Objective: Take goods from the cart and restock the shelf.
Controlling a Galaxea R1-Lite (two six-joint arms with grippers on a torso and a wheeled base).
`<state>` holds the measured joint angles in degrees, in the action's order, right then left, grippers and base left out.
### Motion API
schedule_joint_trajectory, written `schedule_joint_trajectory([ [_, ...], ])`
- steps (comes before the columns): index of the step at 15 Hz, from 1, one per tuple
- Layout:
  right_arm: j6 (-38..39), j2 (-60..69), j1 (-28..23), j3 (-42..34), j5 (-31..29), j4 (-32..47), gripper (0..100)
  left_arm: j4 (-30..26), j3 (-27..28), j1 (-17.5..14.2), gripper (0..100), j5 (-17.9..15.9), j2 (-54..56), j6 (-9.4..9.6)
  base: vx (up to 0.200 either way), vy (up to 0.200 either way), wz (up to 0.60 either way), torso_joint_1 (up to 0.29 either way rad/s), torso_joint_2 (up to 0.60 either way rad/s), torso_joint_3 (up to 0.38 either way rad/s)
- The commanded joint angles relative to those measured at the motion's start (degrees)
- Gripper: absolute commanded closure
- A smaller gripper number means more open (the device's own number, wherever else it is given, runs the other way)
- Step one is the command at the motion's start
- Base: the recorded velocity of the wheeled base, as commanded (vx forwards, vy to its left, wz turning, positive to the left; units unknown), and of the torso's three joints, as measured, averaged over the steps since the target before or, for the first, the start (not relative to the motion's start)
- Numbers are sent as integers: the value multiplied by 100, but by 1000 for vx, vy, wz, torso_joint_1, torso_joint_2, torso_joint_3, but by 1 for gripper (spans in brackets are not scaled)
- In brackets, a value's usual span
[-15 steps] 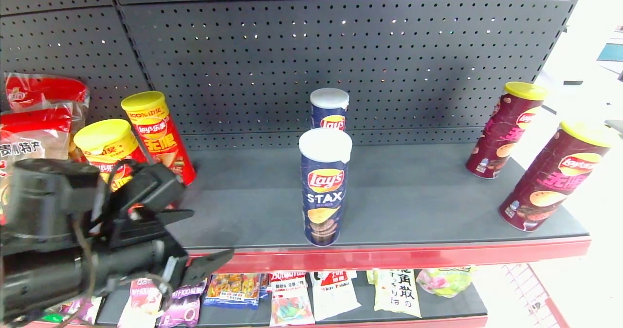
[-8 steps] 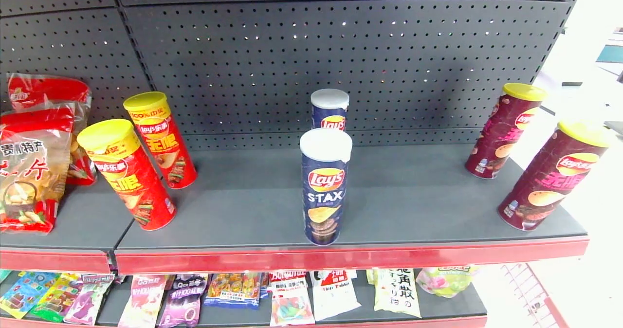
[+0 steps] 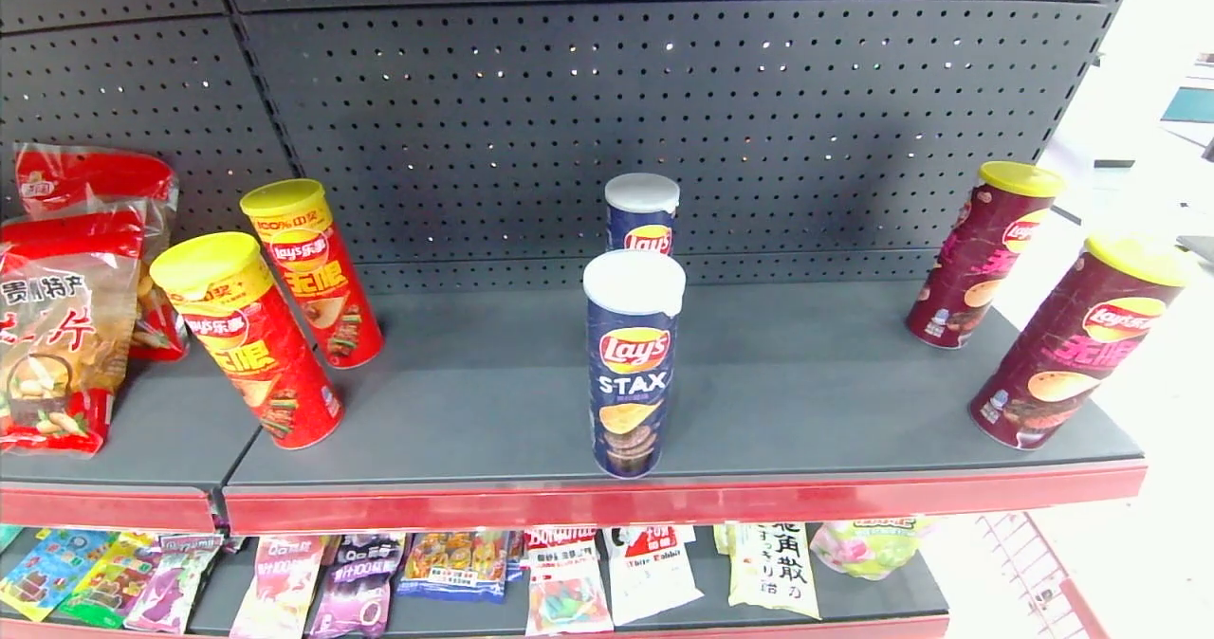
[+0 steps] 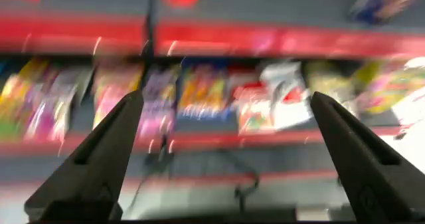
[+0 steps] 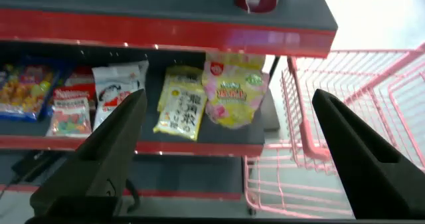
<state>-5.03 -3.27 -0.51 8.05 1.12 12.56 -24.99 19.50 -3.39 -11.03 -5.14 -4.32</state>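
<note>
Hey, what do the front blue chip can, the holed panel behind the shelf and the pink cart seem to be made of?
The front blue chip can: probably a cardboard tube in a glossy printed wrap; its white lid looks like matte plastic. The back panel: dark painted sheet metal, judging by the even punched holes. The pink cart: thin wire grid, likely coated metal.

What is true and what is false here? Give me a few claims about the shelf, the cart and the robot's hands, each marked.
1. Two blue cans stand mid-way along the upper shelf, one behind the other. True.
2. The red cans wear white lids. False: the red cans' lids are yellow.
3. The left hand and right hand are both open and empty. True.
4. The cart is blue. False: the cart is pink.
5. Bags lie on the lower shelf. True.
</note>
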Motion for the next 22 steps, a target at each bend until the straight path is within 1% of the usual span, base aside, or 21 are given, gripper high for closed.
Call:
schedule_joint_trajectory([
  [1,38,327,42,-181,28,-219,0,1119,-905,-4,0,-277,75,563,0,0,0,0,0,0],
  [2,38,327,42,-225,28,-289,0,1453,-1124,-4,0,-250,75,748,0,0,0,0,0,0],
  [3,134,327,42,-251,28,-377,0,2561,-1871,-4,0,-145,84,1091,0,0,0,0,0,0],
  [4,152,327,42,-251,28,-377,0,2701,-1933,-4,0,-136,75,1100,0,0,0,0,0,0],
  [5,240,327,42,-251,20,-377,0,2648,-1915,-4,0,620,75,1064,0,0,0,0,0,0],
  [6,213,327,42,-251,28,-368,0,2684,-1924,-4,0,1077,75,836,0,0,0,0,0,0],
  [7,196,327,42,-260,37,-377,0,2596,-1950,-4,0,1516,75,317,0,0,0,0,0,0],
  [8,196,327,42,-268,46,-386,0,2578,-1950,-13,0,1578,75,221,0,0,0,0,0,0],
  [9,152,327,42,-453,81,-781,0,2552,-1950,-4,0,1648,75,106,0,0,0,0,0,0],
  [10,161,327,42,-646,319,-1212,0,2534,-1950,49,0,1288,110,528,0,0,0,0,0,0],
  [11,161,327,51,-761,503,-1370,0,2534,-1950,400,0,954,339,686,0,0,0,0,0,0],
  [12,161,327,51,-805,433,-1335,0,2517,-1942,365,0,998,435,599,0,0,0,0,0,0],
  [13,231,292,51,-805,354,-1308,0,2525,-1942,321,0,1094,506,326,0,0,0,0,0,0],
  [14,284,248,69,-805,336,-1308,0,2525,-1950,321,0,1218,506,273,0,0,0,0,0,0],
  [16,354,318,51,-805,266,-1300,0,2525,-1950,321,0,1244,514,370,0,0,0,0,0,0],
  [18,486,318,42,-805,152,-1291,0,2525,-1950,321,0,1244,506,370,0,0,0,0,0,0],
  [22,495,318,42,-805,152,-1291,0,2525,-1950,321,0,1244,506,370,0,0,0,0,0,0],
])
